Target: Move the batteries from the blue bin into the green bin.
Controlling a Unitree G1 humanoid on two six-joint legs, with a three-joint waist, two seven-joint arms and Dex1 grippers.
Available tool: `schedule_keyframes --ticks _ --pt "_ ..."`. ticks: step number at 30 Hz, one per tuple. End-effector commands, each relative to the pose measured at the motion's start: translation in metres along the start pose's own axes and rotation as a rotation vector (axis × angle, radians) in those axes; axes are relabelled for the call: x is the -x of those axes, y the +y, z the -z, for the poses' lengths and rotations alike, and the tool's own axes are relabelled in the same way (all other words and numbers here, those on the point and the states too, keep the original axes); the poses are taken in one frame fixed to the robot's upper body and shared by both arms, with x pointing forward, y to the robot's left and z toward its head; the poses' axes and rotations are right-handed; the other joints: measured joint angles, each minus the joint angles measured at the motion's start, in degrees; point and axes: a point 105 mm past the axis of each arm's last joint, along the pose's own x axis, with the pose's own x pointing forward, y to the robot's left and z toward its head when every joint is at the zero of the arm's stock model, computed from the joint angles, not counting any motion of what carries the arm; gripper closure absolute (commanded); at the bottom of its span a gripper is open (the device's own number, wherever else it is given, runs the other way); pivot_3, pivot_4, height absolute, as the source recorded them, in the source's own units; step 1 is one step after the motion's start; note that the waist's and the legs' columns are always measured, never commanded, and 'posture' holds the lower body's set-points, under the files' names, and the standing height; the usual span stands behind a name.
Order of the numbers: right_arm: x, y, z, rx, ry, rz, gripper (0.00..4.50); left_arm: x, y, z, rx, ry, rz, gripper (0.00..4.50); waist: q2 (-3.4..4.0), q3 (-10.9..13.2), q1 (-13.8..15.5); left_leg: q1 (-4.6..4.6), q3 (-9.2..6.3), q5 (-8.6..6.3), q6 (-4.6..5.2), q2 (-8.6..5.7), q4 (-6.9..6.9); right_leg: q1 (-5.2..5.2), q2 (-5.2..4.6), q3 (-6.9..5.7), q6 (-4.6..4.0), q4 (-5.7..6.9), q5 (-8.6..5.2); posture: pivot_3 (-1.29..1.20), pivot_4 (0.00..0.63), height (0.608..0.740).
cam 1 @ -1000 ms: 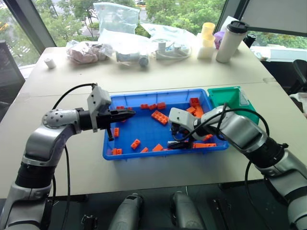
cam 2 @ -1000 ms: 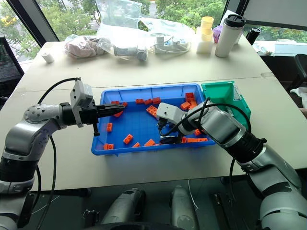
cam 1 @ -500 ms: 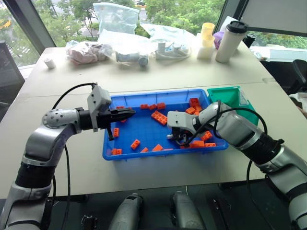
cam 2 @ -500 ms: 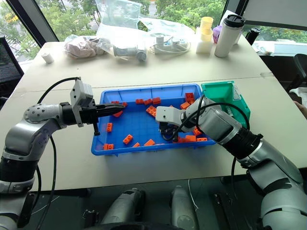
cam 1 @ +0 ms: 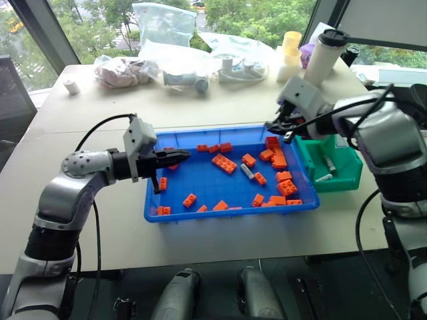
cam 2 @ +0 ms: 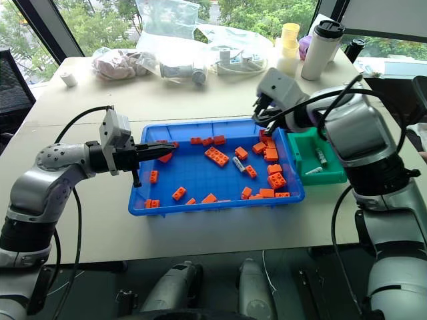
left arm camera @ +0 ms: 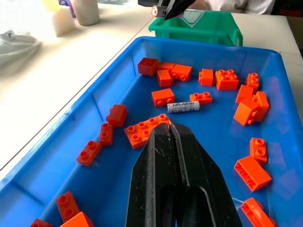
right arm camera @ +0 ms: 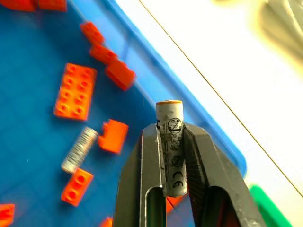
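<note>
Right wrist view: right gripper (right arm camera: 171, 142) clamped on 1 battery (right arm camera: 170, 146). Carry step under way; next, release over green bin (cam 1: 328, 160).

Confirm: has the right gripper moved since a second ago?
Yes. The right gripper rose from the blue bin's near edge to its far corner by the green bin, holding a battery.

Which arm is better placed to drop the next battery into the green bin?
The right. Its tool is shut on a battery and sits near the green bin. The left tool is shut, holding nothing, over the blue bin's left side.
</note>
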Motion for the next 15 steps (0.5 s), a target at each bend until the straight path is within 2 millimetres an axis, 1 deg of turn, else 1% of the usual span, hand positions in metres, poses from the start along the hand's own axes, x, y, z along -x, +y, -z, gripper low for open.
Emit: schedule_keyframes --ticks 1,3,6,8,9,10,11,13,14,15 --pt "0.022 -0.033 0.026 -0.088 0.045 0.163 4.44 -0.002 0.002 -0.007 -0.032 -0.022 0.009 4.50 0.00 0.00 0.06 0.00 0.05 0.00 0.01 0.00 0.00 -0.01 -0.01 0.03 0.00 0.00 0.00 0.00 0.150 0.740" --pt "0.024 -0.035 0.042 -0.099 0.085 0.184 4.44 -0.004 0.002 -0.007 -0.032 -0.024 0.018 4.50 0.00 0.00 -0.27 0.02 0.07 0.00 0.01 0.03 -0.01 -0.01 0.01 0.04 0.00 0.02 0.00 0.00 0.150 0.740" --pt "0.022 -0.030 0.054 -0.116 0.104 0.171 4.44 -0.007 0.004 -0.008 -0.037 -0.026 0.030 4.50 0.01 0.00 -1.15 0.06 0.11 -0.01 0.01 0.11 -0.05 -0.01 0.08 0.08 0.00 0.06 0.00 0.00 0.150 0.740" --pt "0.020 -0.026 0.058 -0.122 0.108 0.159 3.38 -0.008 0.005 -0.008 -0.040 -0.028 0.033 4.50 0.02 0.00 -1.48 0.06 0.11 0.00 0.01 0.11 -0.06 -0.03 0.09 0.08 0.00 0.06 0.00 0.00 0.150 0.740" --pt "0.019 -0.024 0.059 -0.126 0.108 0.150 3.00 -0.008 0.005 -0.009 -0.042 -0.028 0.036 4.50 0.02 0.00 -1.54 0.06 0.12 -0.01 0.01 0.11 -0.06 -0.03 0.09 0.09 0.00 0.06 0.00 0.00 0.150 0.740" --pt "0.018 -0.022 0.060 -0.127 0.107 0.147 2.52 -0.008 0.005 -0.009 -0.043 -0.027 0.038 4.50 0.02 0.00 -1.51 0.06 0.12 0.00 0.01 0.11 -0.06 -0.03 0.10 0.09 0.00 0.07 0.00 0.00 0.150 0.740" --pt "0.019 -0.022 0.060 -0.126 0.106 0.147 1.94 -0.008 0.005 -0.009 -0.044 -0.027 0.039 4.50 0.02 0.00 -1.45 0.06 0.11 0.00 0.01 0.12 -0.07 -0.03 0.11 0.09 0.00 0.06 0.00 0.00 0.150 0.740" --pt "0.020 -0.022 0.054 -0.116 0.082 0.151 0.86 -0.008 0.005 -0.009 -0.046 -0.025 0.042 4.50 0.02 0.00 -1.32 0.05 0.10 0.00 0.01 0.12 -0.05 -0.03 0.11 0.08 0.00 0.06 0.00 0.00 0.150 0.740" --pt "0.022 -0.021 0.045 -0.112 0.053 0.149 0.37 -0.007 0.006 -0.009 -0.047 -0.023 0.042 4.50 0.02 0.00 -1.30 0.05 0.10 0.00 0.01 0.10 -0.04 -0.02 0.10 0.08 0.00 0.06 0.00 0.00 0.150 0.740" --pt "0.023 -0.020 0.035 -0.111 0.022 0.144 0.08 -0.007 0.006 -0.009 -0.047 -0.022 0.043 4.50 0.02 0.00 -1.29 0.05 0.10 0.00 0.01 0.10 -0.04 -0.01 0.10 0.08 0.00 0.05 0.00 0.00 0.150 0.740"
